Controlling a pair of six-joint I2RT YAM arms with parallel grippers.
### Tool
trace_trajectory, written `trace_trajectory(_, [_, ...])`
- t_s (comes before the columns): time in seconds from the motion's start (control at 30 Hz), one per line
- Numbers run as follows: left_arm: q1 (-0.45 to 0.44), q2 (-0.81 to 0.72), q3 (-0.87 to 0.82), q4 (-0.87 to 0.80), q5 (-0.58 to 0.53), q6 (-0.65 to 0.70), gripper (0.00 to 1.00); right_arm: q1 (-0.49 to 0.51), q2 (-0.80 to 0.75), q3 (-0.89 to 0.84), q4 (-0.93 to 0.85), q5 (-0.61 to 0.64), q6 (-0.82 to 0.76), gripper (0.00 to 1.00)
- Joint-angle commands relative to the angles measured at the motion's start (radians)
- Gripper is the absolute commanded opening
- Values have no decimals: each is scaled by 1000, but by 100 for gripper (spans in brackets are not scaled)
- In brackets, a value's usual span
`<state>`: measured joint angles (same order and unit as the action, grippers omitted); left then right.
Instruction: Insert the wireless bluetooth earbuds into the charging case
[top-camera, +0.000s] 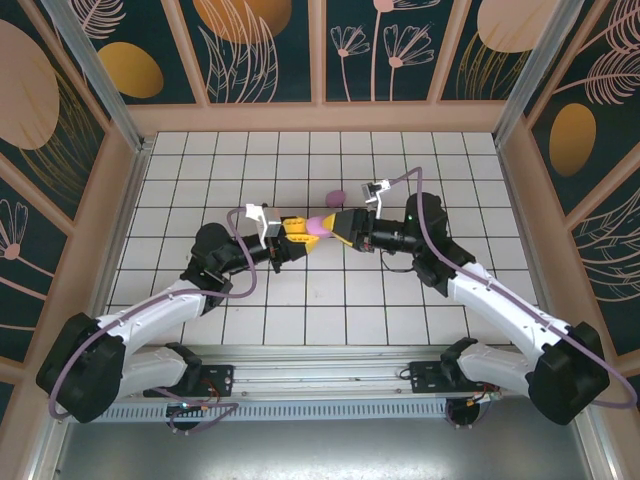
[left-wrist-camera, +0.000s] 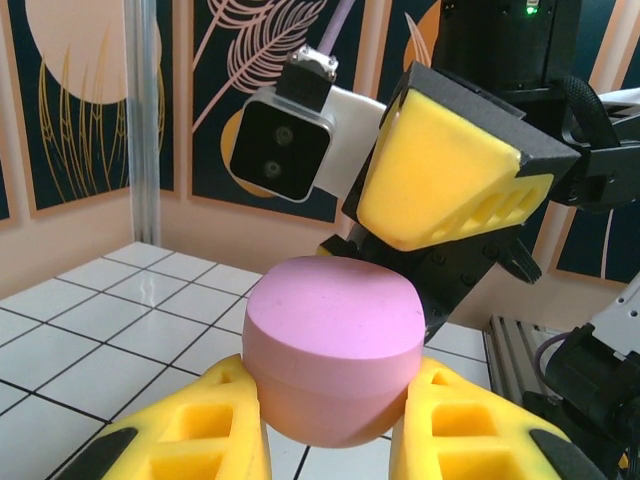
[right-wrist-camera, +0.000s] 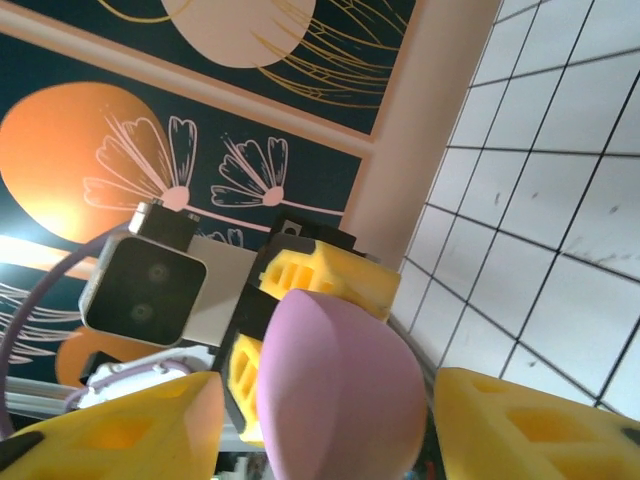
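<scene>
Now: left gripper (left-wrist-camera: 335, 405) clamped on lilac charging case (left-wrist-camera: 335, 320), held up off the tiled counter (top-camera: 250, 170). Right gripper (right-wrist-camera: 330, 400) straddles same case, jaws apart. Second lilac piece (top-camera: 336, 197) lies on tiles just behind.

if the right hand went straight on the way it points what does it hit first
The lilac case gripped by the left hand. It sits between the right hand's fingers, though the exact gap is unclear.

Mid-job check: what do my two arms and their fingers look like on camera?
Both the left arm and right arm have white links with black joints and bases. A lilac cable loops along each. The fingers are yellow wedges with cut-out slots on black mounts, with a white-and-grey wrist camera beside them.
</scene>
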<state>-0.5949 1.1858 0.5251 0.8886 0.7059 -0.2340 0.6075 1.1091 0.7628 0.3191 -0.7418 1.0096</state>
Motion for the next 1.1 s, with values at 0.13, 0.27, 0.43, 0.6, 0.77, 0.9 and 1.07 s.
trace_trajectory(0.13, [1,6,8,50,8,-13,7,1,4,-31,116,-11,29,32])
trace_trajectory(0.27, [0,3,6,32,2,-2,14,1,5,-39,127,-14,25,25])
trace_trajectory(0.43, [0,-13,6,-25,-38,30,38,-2,1,-45,122,7,15,22])
trace_trajectory(0.6, [0,-71,6,-146,-127,88,65,-28,-2,-34,-32,64,-80,23])
trace_trajectory(0.77, [0,-150,-42,-208,-252,119,80,-93,4,-123,-42,89,-75,22])
trace_trajectory(0.9, [0,-226,-85,-268,-383,141,84,-106,53,-188,-27,122,-94,22])
trace_trajectory(1.07, [0,-272,-70,-468,-624,163,85,-104,149,-257,68,112,-97,21])
